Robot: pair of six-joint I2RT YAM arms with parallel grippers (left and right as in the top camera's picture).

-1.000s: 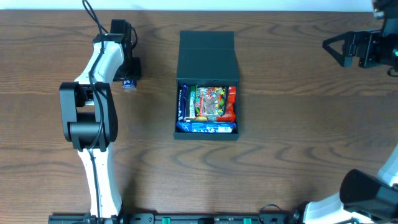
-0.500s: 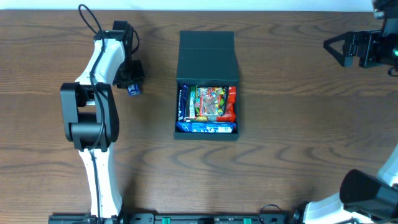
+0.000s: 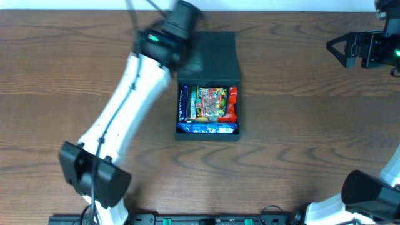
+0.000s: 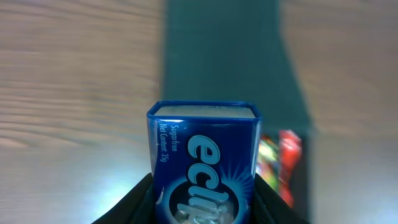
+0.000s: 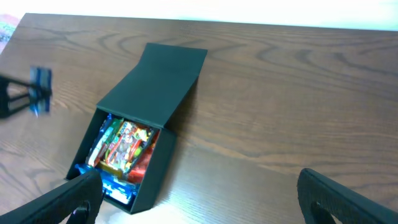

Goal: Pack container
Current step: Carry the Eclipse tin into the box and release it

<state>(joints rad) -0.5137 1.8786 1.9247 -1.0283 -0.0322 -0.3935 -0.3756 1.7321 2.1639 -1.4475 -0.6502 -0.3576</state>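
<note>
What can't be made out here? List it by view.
Left wrist: mint tin cut off by the bottom edge; it hides most contents of the container.
Overhead: left fingers hidden under the blurred left arm.
Right wrist: tin only a blue smear; right fingers cut off below.

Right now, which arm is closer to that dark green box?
Left. The left gripper, clamped on a blue mint tin, hangs over the opened lid of the box. The right gripper sits open, far off to the box's right near the table's back edge.
</note>
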